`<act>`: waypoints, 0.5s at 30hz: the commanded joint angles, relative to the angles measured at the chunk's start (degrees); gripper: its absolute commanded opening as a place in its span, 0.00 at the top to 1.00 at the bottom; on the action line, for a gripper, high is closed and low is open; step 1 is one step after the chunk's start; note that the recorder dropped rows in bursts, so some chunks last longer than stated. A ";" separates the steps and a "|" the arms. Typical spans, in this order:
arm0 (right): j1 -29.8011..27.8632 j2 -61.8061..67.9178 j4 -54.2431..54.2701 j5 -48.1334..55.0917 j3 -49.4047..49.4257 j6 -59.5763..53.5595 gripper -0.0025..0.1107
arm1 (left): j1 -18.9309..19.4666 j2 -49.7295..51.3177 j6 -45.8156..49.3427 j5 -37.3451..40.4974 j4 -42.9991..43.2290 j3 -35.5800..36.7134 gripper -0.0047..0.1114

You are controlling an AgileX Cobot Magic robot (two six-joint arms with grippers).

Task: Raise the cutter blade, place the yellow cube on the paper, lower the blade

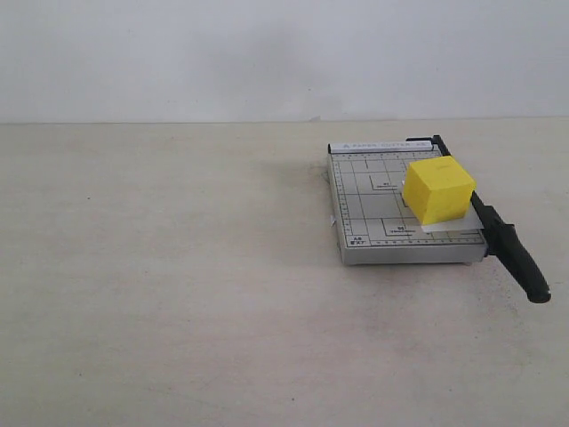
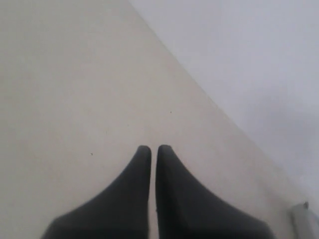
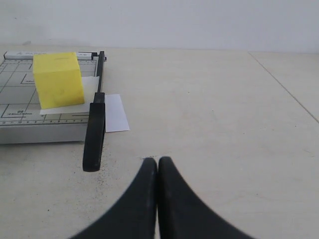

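Grippers first: left gripper [image 2: 150, 147] and right gripper [image 3: 157, 159] are both pinched shut on nothing, hanging over bare counter [image 1: 178, 285]. I've got the right one near the handle's end, not touching. The yellow cube [image 1: 438, 188], bright and sharp-edged, sits on the paper [image 1: 449, 223] on the grey cutter base [image 1: 369, 200], tight against the blade side. A white strip pokes out past the cutter blade [image 1: 508, 245], which lies flat along the base edge.
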 commanded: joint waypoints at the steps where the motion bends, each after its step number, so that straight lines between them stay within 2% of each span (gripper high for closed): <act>1: -0.46 -0.27 0.15 -0.26 0.00 -0.16 0.98 | -1.39 -0.20 39.32 -1.82 -2.33 0.01 0.92; 2: -0.46 -0.27 0.15 -0.26 0.00 -0.04 0.98 | -1.39 -0.20 42.38 -2.34 -2.15 0.01 0.92; 15: -0.46 -0.27 0.15 -1.26 0.00 0.10 0.98 | -1.09 -0.20 42.06 -2.34 -1.07 0.01 0.92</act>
